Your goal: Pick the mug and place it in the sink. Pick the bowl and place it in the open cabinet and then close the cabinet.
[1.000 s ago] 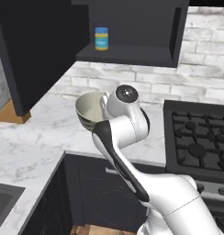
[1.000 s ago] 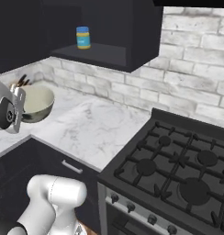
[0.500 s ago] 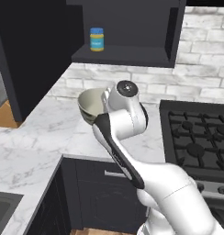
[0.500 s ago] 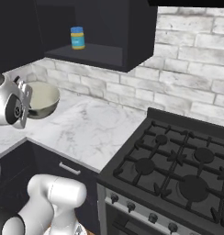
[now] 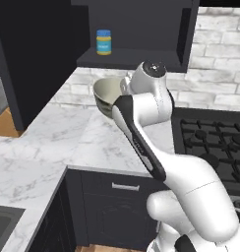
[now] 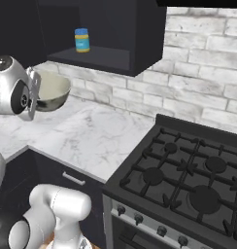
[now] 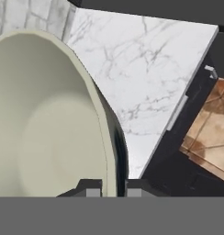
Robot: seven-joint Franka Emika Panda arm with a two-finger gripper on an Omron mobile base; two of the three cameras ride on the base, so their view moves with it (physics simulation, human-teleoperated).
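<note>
**Bowl gripped by its rim and held up below the open cabinet**

Bowl [image 5: 106,94] is seen raised off the marble desk [image 5: 68,142], held in the air in front of the brick wall and just below the shelf of the open cabinet [image 5: 141,29]. In the hand view the rim of the bowl is pinched between the two fingertips of the tool [image 7: 114,187], one tip on the cream inside, the other on the dark outer wall; the tool is thus clenched on the bowl. The bowl is tilted, its opening turned partly sideways. On the cabinet shelf a small jar [image 5: 104,42] with a blue lid and teal-blue label is stood upright, near the left end. A dark gas stove [image 6: 188,175] is set to the right of the desk. A corner of the sink [image 5: 1,226] is visible at the lower left of the left base view, well apart from the bowl.
</note>
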